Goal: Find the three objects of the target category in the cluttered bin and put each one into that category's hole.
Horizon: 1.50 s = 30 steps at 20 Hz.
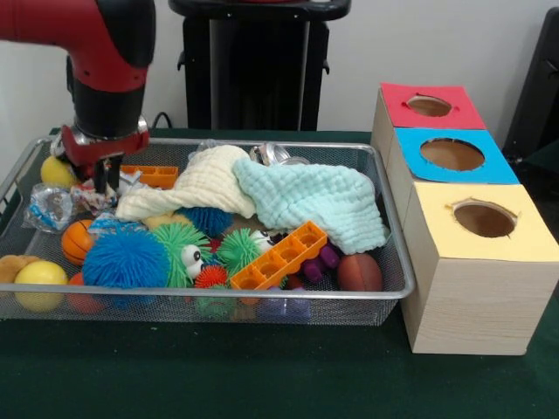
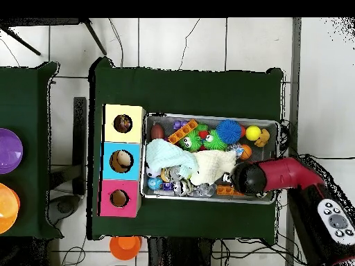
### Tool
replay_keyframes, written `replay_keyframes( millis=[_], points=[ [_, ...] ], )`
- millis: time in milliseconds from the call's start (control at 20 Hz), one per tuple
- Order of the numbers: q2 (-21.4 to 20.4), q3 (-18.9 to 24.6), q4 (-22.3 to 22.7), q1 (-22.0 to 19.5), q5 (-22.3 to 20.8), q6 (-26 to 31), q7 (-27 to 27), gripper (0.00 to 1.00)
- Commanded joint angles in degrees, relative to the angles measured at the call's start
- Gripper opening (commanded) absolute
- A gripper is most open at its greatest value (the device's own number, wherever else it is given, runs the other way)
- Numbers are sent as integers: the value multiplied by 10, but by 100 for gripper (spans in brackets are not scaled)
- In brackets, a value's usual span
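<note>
I see the bin (image 1: 384, 292) on the table (image 1: 262, 375), three boxes (image 1: 476, 262) just right of it; two cloths (image 1: 288, 196) lie atop toys (image 1: 131, 257); the gripper (image 1: 103, 177) hangs over its left end.

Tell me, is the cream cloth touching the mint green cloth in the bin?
Touching. The front view shows the mint green cloth lying over the edge of the cream cloth, with no gap where they meet; the overhead view agrees.

No readable text, label, brand or number is seen on the wire bin (image 1: 397, 292), its toys, or the three-hole wooden box (image 1: 467, 297) beside it.
</note>
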Motion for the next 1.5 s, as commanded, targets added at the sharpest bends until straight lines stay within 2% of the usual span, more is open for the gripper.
replay_keyframes(
  millis=[50,250,500,850,1050,1300,1500],
  points=[
    [-138,53,131,-45,67,15,-134,0],
    [-180,61,159,-39,81,17,-114,0],
    [-198,74,180,-43,97,2,-96,0],
    [-233,140,250,-92,189,-105,-11,0],
    [-259,175,282,-105,253,-131,23,0],
    [-279,169,292,-77,301,-150,71,0],
    [-282,122,286,-21,312,-167,119,0]
  ],
)
